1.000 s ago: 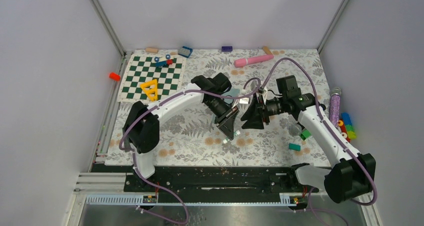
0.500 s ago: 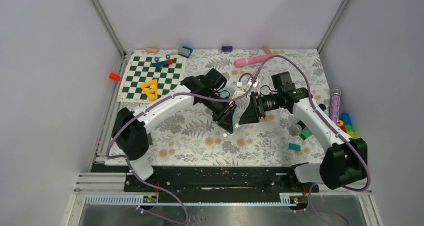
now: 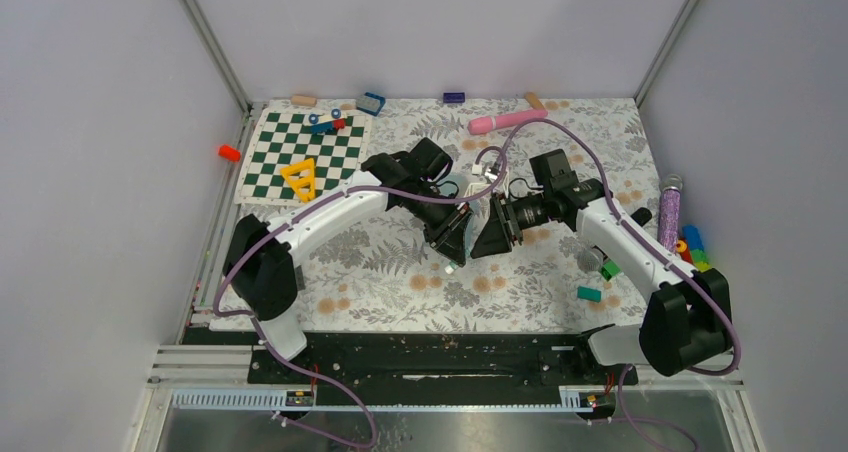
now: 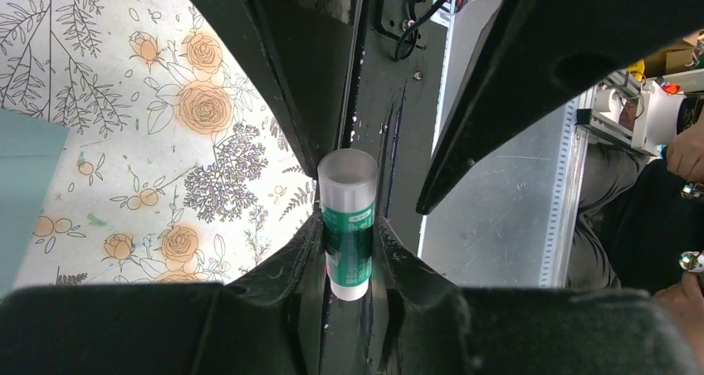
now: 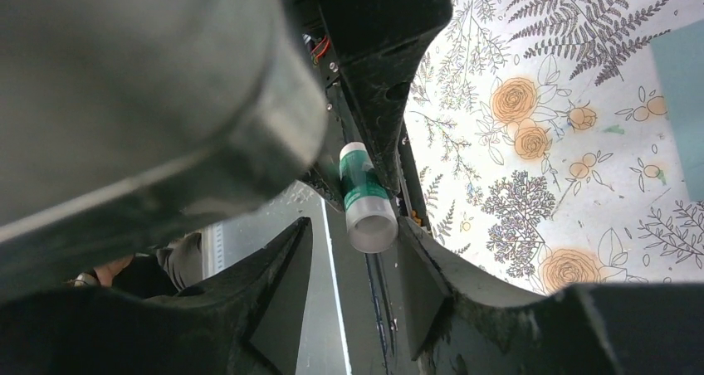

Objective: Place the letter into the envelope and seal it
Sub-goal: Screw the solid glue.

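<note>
My left gripper (image 4: 349,246) is clamping the glue stick (image 4: 348,226); my right gripper (image 5: 355,230) is gaping around its cap (image 5: 371,223). I'm judging it light, rigid, slick: pinch the cap's sides.

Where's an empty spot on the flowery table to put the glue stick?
The near strip of cloth between the two arm bases is bare. So is the back patch between the chequered board and the pink tube. The right edge is crowded with coloured blocks, and the middle is taken by the left claw and right claw.
</note>
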